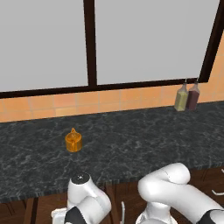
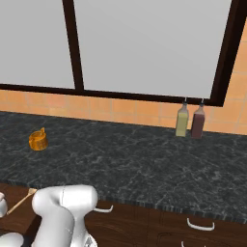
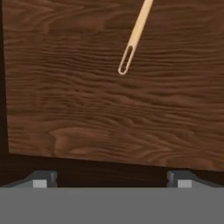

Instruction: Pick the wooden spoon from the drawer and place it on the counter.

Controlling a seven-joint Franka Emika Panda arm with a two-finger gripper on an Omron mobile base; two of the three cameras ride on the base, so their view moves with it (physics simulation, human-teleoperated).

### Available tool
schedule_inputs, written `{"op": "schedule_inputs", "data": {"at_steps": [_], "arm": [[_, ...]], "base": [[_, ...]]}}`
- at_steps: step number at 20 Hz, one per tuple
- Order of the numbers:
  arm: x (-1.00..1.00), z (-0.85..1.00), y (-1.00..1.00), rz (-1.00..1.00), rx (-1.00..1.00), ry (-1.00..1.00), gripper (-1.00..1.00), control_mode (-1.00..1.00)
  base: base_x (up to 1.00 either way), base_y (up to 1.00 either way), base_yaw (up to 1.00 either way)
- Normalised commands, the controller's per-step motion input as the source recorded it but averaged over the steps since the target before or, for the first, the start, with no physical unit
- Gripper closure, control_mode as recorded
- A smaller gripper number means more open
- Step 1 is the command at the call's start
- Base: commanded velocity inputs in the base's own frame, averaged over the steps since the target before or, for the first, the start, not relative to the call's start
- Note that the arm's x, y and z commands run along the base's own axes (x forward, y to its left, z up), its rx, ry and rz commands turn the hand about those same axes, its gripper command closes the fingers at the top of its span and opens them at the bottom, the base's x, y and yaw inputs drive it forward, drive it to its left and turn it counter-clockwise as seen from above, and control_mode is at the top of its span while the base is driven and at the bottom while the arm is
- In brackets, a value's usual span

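On the black marbled desk (image 1: 131,140) in the left base view, a squat orange jar (image 1: 73,141) stands toward the left, and two bottles (image 1: 187,96) stand side by side at the back right. In the right base view, the wooden spoon (image 2: 20,201) shows low at the left, beside the white arm. In the hand view, the spoon's thin handle lies on the drawer (image 3: 87,109) floor, apart from the end effector (image 3: 112,180), whose fingertips (image 3: 40,180) stand wide and empty.
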Motion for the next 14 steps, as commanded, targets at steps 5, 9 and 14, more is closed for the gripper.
{"op": "schedule_inputs", "data": {"at_steps": [5, 9, 14], "arm": [[-0.18, -0.22, 0.29, 0.04, 0.0, 0.11, -1.0, -1.0], [-0.5, -0.21, 0.29, 0.02, 0.0, 0.09, -1.0, -1.0], [-0.58, -0.12, 0.25, 0.0, 0.0, 0.13, -1.0, -1.0]], "base": [[0.0, 0.0, 0.0], [0.0, 0.0, 0.0], [0.0, 0.0, 0.0]]}}
